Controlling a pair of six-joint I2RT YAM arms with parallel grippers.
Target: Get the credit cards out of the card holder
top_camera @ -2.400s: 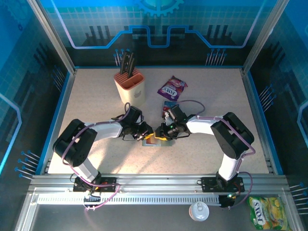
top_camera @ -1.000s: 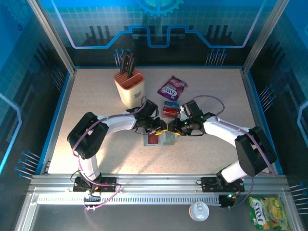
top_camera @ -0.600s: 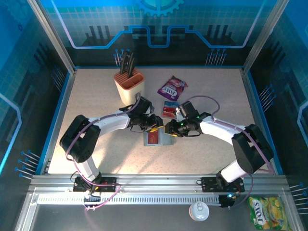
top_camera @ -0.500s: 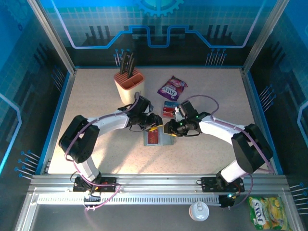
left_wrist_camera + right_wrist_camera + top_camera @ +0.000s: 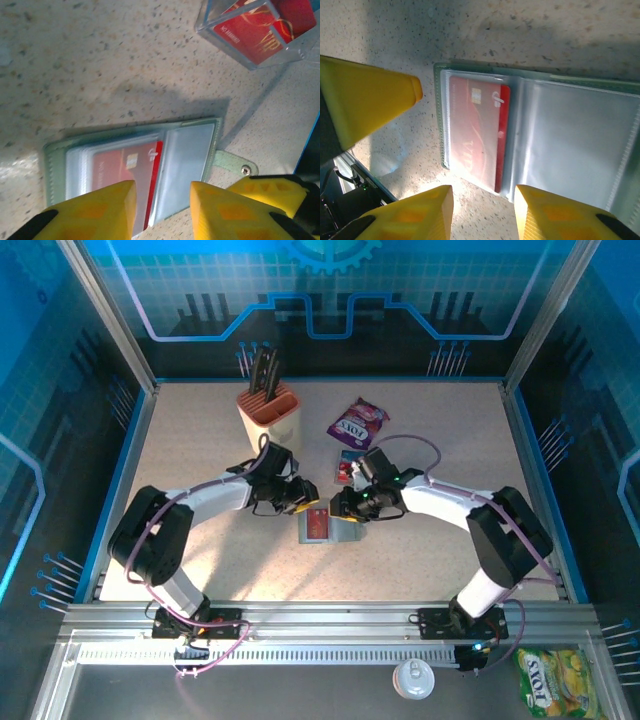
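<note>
- Tabletop (image 5: 200, 560), speckled beige, carries everything here inside blue walls.
- The left arm (image 5: 215, 498) reaches in from the left toward the table's middle. The left gripper (image 5: 162, 192) hangs over the far edge of the card holder (image 5: 185, 155), its yellow fingers a modest way apart with nothing between them.
- The right arm (image 5: 440, 502) reaches in from the right. The right gripper (image 5: 482, 197) is poised at the holder's edge, jaws likewise parted and empty; the two grippers nearly meet above the holder.
- A beige and orange knife block (image 5: 270, 420) stands upright at the back left, dark handles sticking up.
- A purple snack packet (image 5: 357, 423) lies flat to the right of the block.
- The card holder lies open and flat at mid-table, clear sleeves facing up, its snap tab (image 5: 235, 167) sticking out at one side.
- Credit cards (image 5: 349, 468), red and blue, sit in a clear plastic box on the table just behind the holder, between it and the packet.
- One red card (image 5: 475, 135) sits in a clear sleeve of one panel, its long edge poking slightly past the sleeve; the other panel's sleeve looks empty.
</note>
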